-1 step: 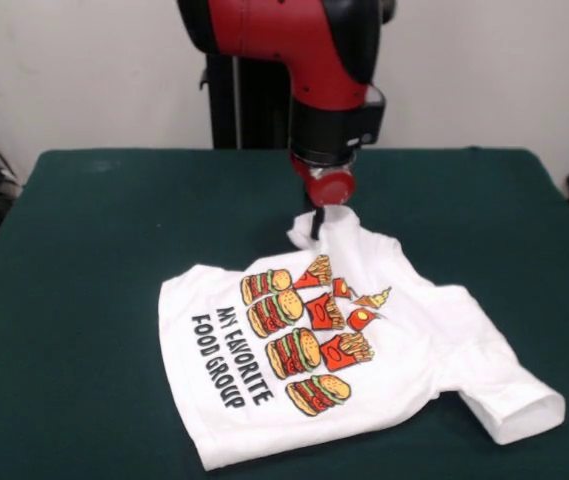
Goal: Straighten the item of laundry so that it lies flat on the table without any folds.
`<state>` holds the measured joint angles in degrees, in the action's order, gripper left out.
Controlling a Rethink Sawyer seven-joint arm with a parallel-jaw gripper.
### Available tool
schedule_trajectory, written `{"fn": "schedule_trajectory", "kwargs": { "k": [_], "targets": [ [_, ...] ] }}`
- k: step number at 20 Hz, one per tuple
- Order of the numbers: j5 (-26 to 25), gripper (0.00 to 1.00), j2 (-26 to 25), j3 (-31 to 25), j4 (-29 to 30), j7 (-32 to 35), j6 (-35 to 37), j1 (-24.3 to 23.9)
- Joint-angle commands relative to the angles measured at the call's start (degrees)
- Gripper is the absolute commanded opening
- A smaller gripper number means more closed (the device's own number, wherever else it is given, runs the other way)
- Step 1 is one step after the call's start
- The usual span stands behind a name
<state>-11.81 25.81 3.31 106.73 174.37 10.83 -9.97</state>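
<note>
Worktop (84, 250): green cloth covering, lying under everything else. Red and black arm (309, 60) coming down from above, ending just over the shirt's far edge.

T-shirt (344, 350): white, lying printed side up on the worktop, spread mostly flat toward the near right part of it. Text "MY FAVORITE FOOD GROUP" (232, 357) running along the shirt's left side, burgers and fries printed beside it. 1 sleeve (509, 395) sticking out at the shirt's near right corner, looking puffed rather than flat. Far edge of the shirt rising to a peak at the gripper.

Gripper (318, 222): fingers narrowed on that raised peak of T-shirt fabric, pinching it just above the worktop.
</note>
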Motion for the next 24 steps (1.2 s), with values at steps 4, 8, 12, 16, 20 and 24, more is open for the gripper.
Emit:
{"fn": "schedule_trajectory", "kwargs": {
  "k": [4, 8, 12, 16, 20, 24],
  "targets": [
    [-1.4, 0.00, -4.9, -6.4, -4.5, -4.8, 4.1, 0.0],
    [-2.0, 0.00, -4.2, -6.4, -4.4, -5.8, 4.9, -0.8],
    [-3.3, 0.00, -3.8, -4.2, -4.2, -6.6, 6.2, -0.7],
    [-7.0, 0.00, 0.5, -5.0, -1.5, -13.6, 11.9, -5.9],
    [-13.8, 0.00, 5.0, -8.0, 0.2, -23.7, 15.8, -14.5],
    [-21.2, 0.00, 5.2, -11.4, -0.7, -29.8, 17.0, -21.9]
  ]
}}
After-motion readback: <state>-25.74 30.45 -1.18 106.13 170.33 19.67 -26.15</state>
